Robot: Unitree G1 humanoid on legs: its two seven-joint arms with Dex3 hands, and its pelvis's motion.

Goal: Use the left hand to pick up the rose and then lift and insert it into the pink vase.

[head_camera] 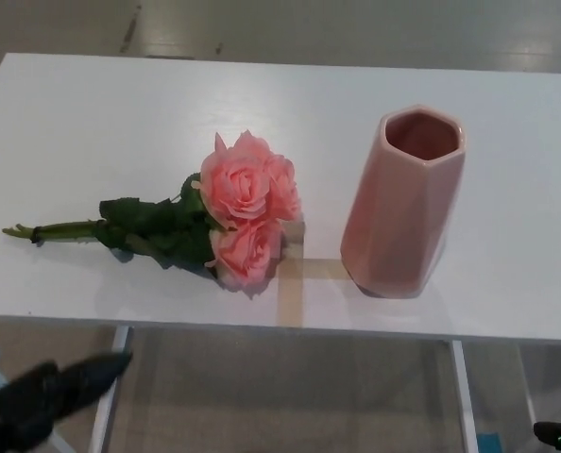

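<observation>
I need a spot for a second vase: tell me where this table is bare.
The white table is bare along its far edge behind the roses and the pink vase, across the far-left corner, and right of the vase. The narrow strip between blooms and vase is tight. The front edge below the stems is slim.

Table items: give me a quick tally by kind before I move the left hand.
Rose bunch, lying flat, pink blooms: 1
Pink vase, upright, empty as far as visible: 1
Total: 2, on the white table
</observation>
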